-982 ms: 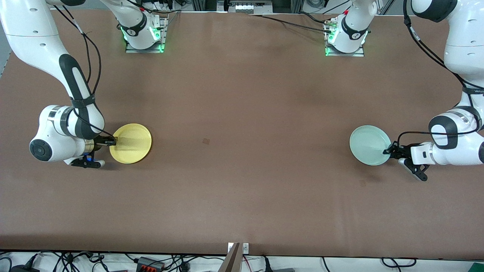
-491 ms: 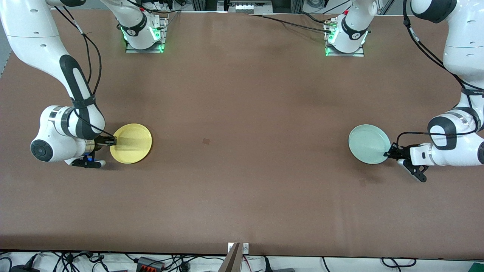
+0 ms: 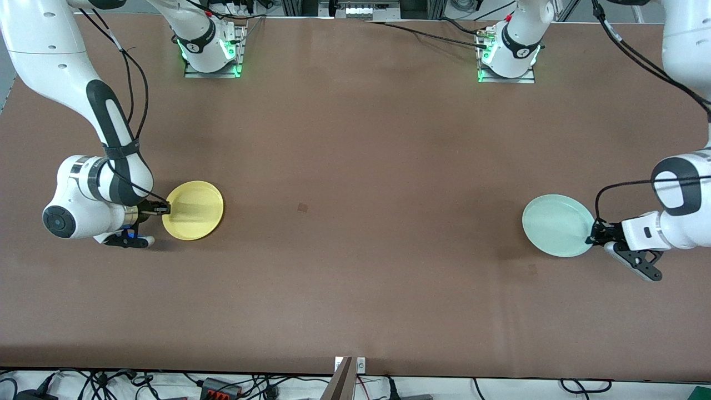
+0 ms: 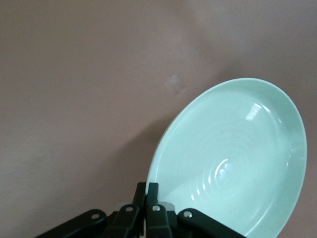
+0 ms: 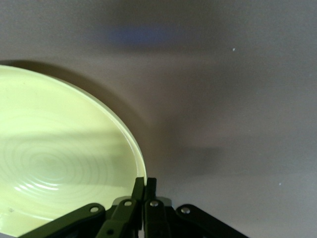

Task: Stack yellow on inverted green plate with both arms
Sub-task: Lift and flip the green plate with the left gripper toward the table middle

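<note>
Right gripper [image 3: 165,209] is clamped on the rim of the yellow plate [image 3: 194,211], fingers pinched together over the plate's edge at the side toward the right arm's end of the table [image 3: 355,166]; in the right wrist view the fingertips [image 5: 144,191] meet tight on the rim w/ the plate's ringed hollow facing up, a shadow under the rim; can't tell if the plate rests flat or is tipped off the surface. Left gripper [image 3: 592,236] is likewise closed on the rim of the green plate [image 3: 555,225], gripping the edge toward the left arm's end; left wrist view shows the fingers [image 4: 147,196] shut on the rim, hollow side up, plate tilted w/ a shadow beneath it, so it looks raised off the table. Taking the small dark mark [image 3: 303,208] near the table's middle as ref: yellow plate sits well apart from it toward the right arm's end, about level w/ it; green plate well apart from it toward the left arm's end, a bit nearer the front camera. Both arms reach in low from the table's ends, wrists pointing steeply down.
</note>
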You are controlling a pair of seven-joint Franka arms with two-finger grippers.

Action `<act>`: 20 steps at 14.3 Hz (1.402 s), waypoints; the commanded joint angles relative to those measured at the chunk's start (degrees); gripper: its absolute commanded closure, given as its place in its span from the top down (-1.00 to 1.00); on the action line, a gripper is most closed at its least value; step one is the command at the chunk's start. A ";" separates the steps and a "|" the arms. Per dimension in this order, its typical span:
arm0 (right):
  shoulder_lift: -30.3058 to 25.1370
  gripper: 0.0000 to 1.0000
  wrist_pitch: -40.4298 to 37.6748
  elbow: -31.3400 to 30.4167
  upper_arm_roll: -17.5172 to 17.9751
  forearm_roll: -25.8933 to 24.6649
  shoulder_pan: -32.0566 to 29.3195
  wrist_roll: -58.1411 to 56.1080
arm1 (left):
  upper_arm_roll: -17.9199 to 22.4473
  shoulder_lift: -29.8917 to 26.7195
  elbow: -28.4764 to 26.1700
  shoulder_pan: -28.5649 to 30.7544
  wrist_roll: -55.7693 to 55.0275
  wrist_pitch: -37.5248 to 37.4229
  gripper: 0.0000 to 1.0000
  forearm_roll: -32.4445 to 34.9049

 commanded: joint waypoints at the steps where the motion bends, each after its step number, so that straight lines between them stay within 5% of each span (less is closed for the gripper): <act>1: 0.11 -1.00 -0.75 0.79 0.32 0.47 -0.58 -1.27 | 0.19 -3.07 0.22 -5.46 -9.69 -3.43 -0.98 8.13; 6: -3.58 -1.00 -4.08 2.19 0.23 0.12 -0.58 -1.63 | 0.19 -3.16 5.40 -14.08 -24.20 -12.22 -0.98 17.99; 13: -3.76 -1.00 -17.62 15.90 0.23 0.12 -0.14 -1.80 | 0.36 -3.16 6.91 -28.31 -44.94 -20.49 -0.98 28.80; 20: -2.62 -1.00 -17.63 16.62 0.76 0.91 1.79 -1.01 | 0.80 0.17 6.82 -46.85 -72.99 -29.72 -0.98 44.61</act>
